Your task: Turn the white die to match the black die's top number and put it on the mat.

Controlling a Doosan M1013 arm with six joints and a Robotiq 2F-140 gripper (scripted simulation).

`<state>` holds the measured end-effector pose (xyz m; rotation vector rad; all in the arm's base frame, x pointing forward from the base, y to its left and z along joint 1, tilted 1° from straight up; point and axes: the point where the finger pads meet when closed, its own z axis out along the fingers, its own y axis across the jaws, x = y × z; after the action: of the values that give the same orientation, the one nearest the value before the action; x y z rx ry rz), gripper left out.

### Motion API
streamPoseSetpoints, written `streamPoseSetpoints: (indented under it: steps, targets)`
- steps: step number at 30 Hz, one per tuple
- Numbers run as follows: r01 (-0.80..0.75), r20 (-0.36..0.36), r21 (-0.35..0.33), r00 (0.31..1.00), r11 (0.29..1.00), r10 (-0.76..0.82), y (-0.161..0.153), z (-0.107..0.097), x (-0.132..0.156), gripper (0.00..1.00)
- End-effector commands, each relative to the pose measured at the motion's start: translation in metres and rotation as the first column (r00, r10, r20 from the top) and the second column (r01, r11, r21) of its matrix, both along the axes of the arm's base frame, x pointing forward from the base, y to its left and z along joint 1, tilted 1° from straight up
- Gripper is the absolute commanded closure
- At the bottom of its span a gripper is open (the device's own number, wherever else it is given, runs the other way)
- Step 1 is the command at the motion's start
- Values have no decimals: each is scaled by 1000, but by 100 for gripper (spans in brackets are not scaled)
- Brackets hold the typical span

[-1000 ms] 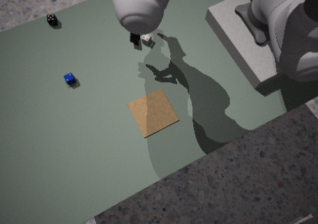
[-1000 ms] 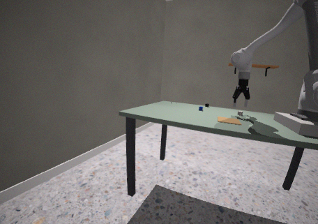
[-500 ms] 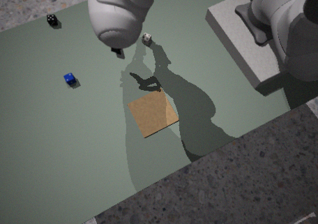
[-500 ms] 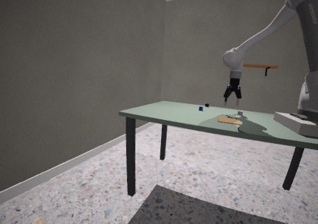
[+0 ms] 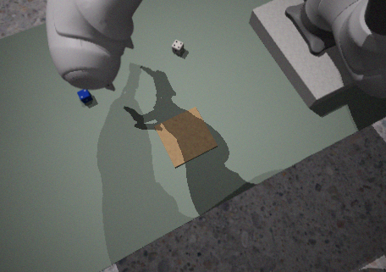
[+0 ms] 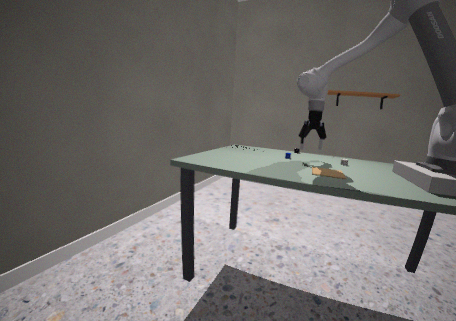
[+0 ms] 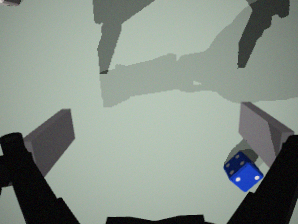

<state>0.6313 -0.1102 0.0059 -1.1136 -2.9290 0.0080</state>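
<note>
The white die lies on the table behind the mat, toward the robot base; its upper face seems to show a pip near each corner. Only its edge shows at the wrist view's top left. The tan mat is bare and partly shaded. The black die is small at the far side in the exterior view, its number unreadable; the arm hides it in the top view. The blue die lies beyond the mat. My gripper is open and empty above the table, with the blue die low beside its right finger in the wrist view.
The pale robot base block stands on the green table, on the white die's side. The table's near edge runs past the mat. Arm shadows cross the table and mat. A wooden shelf hangs on the wall behind.
</note>
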Motion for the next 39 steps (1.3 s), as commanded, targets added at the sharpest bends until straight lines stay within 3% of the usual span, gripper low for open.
streamPoseSetpoints:
  steps: [1, 8, 18, 39]
  targets:
    - [1, -7, 0, 1000, 1000, -1, 6, -1, 37, 0]
    - [1, -7, 0, 1000, 1000, -1, 13, -2, 87, 0]
    - [1, -7, 0, 1000, 1000, -1, 17, -2, 120, 0]
    - [1, -7, 0, 1000, 1000, -1, 19, -3, 130, 0]
